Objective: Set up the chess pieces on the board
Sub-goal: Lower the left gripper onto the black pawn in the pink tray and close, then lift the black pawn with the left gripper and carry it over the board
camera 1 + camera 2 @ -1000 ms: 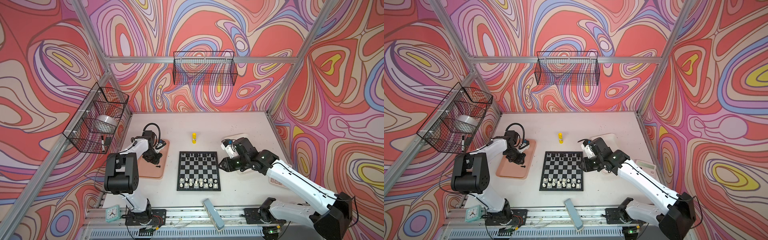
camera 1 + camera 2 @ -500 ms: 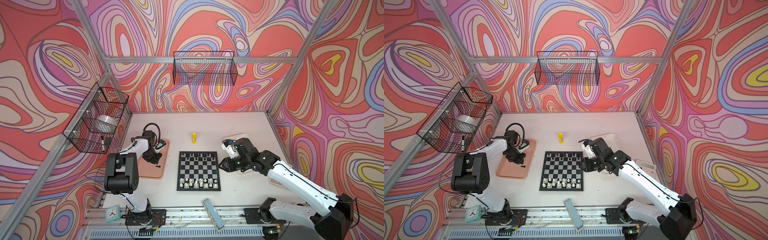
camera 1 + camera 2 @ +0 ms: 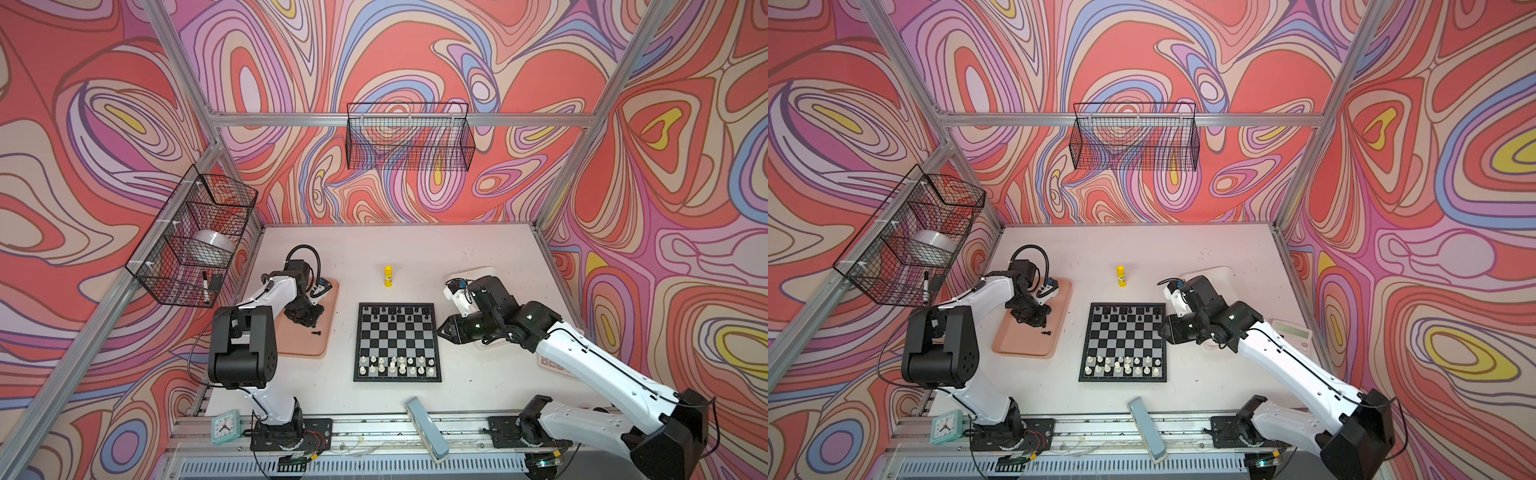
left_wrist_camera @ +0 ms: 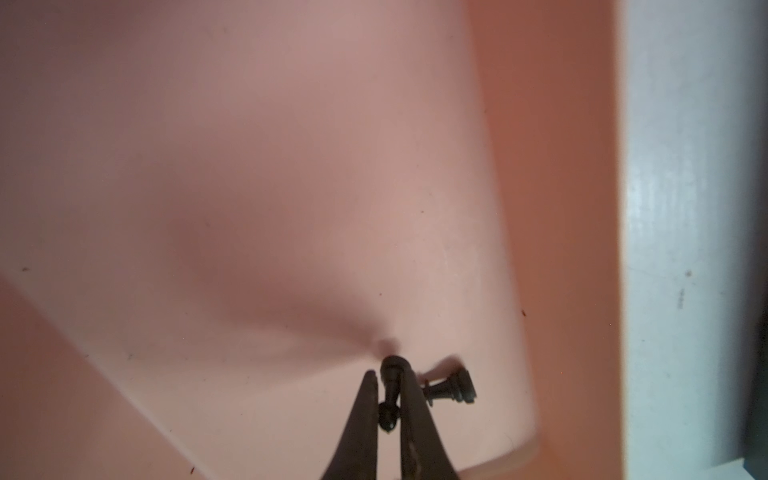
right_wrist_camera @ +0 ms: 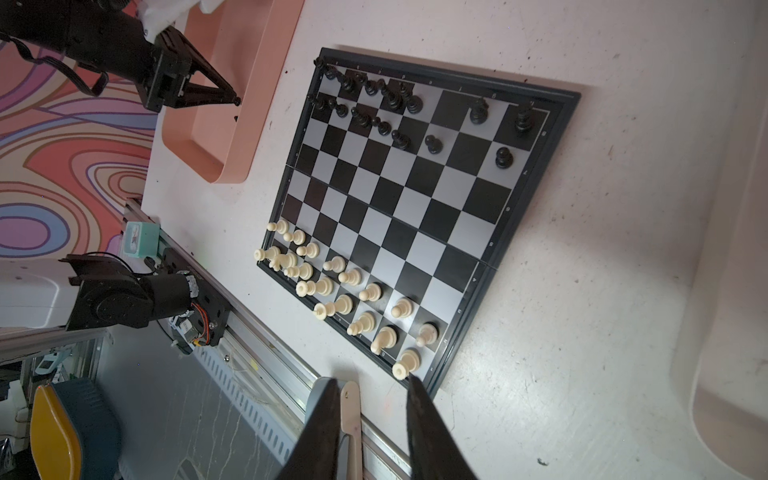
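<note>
Now: left gripper (image 4: 389, 374) pinched tight on a small black plastic chessman (image 4: 391, 390) over the flat pink plastic tray (image 3: 305, 347), at 9 o'clock from the square black-and-silver chessboard (image 3: 397, 337). A second black chessman (image 4: 451, 386) lies toppled just beside it. At the board's 3 o'clock, right gripper (image 5: 372, 380) narrowly parted, empty. On board: black chessmen (image 3: 392, 314) along 12 o'clock edge, cream-white chessmen (image 3: 395, 365) at 6.

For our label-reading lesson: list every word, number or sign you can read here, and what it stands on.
None reads for certain.
Marks on the board border: too small.
Numbers on the clock: too small.
Label on the yellow glue stick: blurred.
Keys on the calculator: too small.
</note>
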Controlling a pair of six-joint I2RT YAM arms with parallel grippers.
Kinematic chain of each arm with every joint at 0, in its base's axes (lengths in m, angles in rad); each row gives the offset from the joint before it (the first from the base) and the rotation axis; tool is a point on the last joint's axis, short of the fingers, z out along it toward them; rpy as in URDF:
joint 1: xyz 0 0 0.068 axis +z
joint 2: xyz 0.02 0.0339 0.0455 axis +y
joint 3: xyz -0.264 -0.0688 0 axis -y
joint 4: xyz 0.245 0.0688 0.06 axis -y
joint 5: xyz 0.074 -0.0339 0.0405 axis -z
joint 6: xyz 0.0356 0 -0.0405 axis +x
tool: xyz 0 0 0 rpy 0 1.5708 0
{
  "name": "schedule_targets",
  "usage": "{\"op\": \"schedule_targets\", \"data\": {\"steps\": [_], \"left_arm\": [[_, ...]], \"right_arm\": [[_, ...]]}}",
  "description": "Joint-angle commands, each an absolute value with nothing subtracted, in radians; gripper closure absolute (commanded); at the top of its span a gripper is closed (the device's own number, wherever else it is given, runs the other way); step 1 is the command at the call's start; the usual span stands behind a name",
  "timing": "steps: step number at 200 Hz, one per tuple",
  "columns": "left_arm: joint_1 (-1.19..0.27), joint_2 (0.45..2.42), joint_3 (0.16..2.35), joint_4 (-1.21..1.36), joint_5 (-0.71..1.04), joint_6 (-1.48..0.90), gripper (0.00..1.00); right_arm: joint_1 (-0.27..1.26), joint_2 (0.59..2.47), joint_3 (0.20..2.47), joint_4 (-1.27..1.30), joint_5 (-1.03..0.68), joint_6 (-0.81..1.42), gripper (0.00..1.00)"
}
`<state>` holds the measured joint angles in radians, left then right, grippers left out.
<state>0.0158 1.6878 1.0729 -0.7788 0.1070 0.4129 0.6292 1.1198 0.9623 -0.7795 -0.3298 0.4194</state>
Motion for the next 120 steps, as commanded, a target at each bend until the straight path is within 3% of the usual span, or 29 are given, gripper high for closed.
{"op": "schedule_targets", "data": {"steps": [1, 46, 120], "left_arm": [[0.020, 1.648, 1.124, -0.835, 0.107, 0.424, 0.88], [-0.039, 1.625, 1.173, -0.863, 0.087, 0.417, 0.87], [-0.287, 1.654, 1.376, -0.946, 0.074, 0.340, 0.87]], "right_arm": [[0.627, 1.112, 0.947, -0.780, -0.318, 0.419, 0.72], [0.626, 1.115, 0.941, -0.771, -0.324, 0.419, 0.72], [0.627, 1.097, 0.926, -0.779, -0.310, 0.423, 0.72]]}}
